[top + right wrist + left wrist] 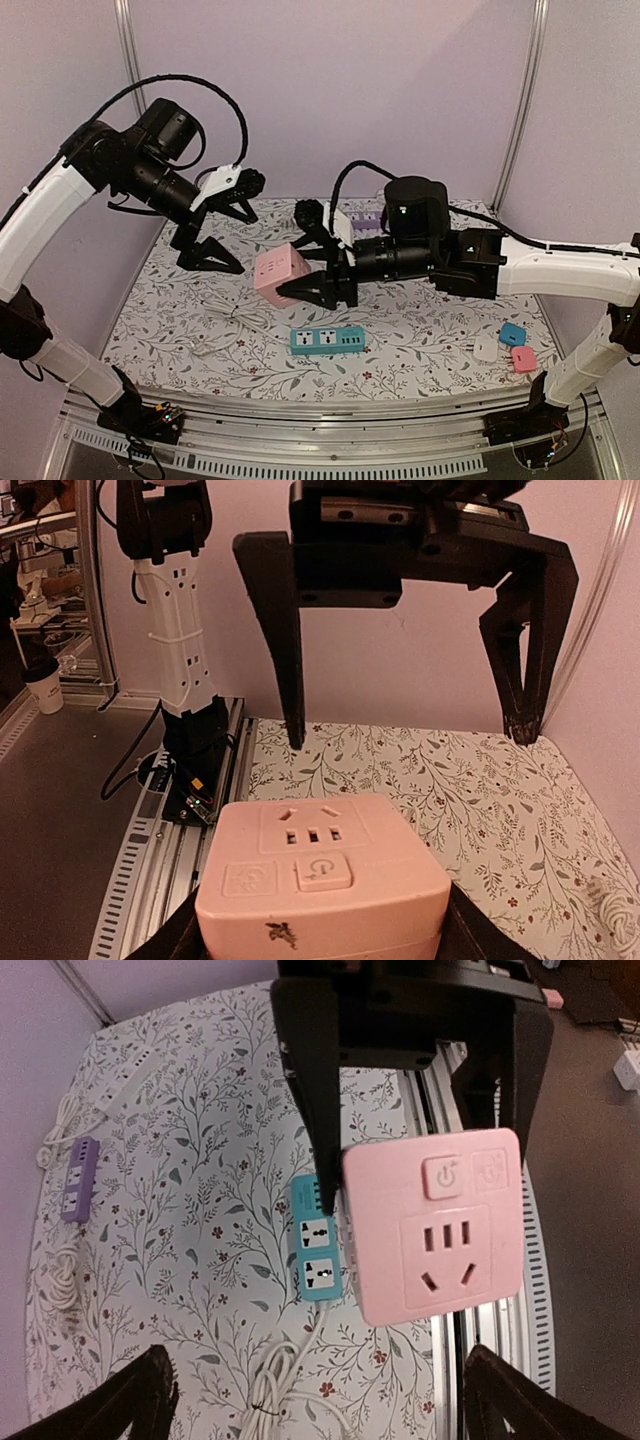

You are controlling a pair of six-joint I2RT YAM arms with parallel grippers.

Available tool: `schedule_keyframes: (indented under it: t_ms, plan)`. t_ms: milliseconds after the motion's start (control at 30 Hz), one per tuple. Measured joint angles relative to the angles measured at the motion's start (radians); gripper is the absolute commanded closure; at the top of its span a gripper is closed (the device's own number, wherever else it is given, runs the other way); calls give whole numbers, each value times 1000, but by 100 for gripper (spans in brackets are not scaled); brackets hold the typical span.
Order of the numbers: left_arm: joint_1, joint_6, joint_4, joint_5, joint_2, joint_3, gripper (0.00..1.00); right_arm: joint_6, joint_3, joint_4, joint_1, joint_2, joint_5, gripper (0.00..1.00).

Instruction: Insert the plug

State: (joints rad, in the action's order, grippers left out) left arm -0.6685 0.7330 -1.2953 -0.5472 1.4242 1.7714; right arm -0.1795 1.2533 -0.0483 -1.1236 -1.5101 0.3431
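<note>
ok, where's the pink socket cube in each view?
Top external: pink socket cube, centre, in the right arm's jaws.
Left wrist: right of centre, socket face to camera.
Right wrist: bottom centre, along the lower edge.
Shared landmark: the floral table cloth, in all three.

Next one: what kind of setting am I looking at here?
Most likely a lab robot cell, not a home: plain lilac wall panels between metal frame posts, an aluminium rail edging the floral tabletop, and socket units like the teal power strip laid out.
</note>
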Motion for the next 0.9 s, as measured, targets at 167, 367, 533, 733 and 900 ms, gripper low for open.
schedule_keyframes:
  t_ms: [167, 367, 533, 733, 900]
  plan:
    - [-176, 36, -21, 150, 20, 21, 0, -5, 23, -8, 1, -15, 80, 100]
    - [-224, 23, -25, 236, 4, 6, 0, 18, 18, -51, 1, -29, 76, 100]
    - [-210, -86, 26, 213, -19, -43, 1, 95, -25, -152, 1, -19, -43, 100]
    - [-143, -217, 268, 89, -217, -282, 0, 269, -121, -351, 3, 21, -165, 100]
    - [-142, -302, 454, 43, -331, -380, 1, 361, -176, -535, -5, 39, -207, 100]
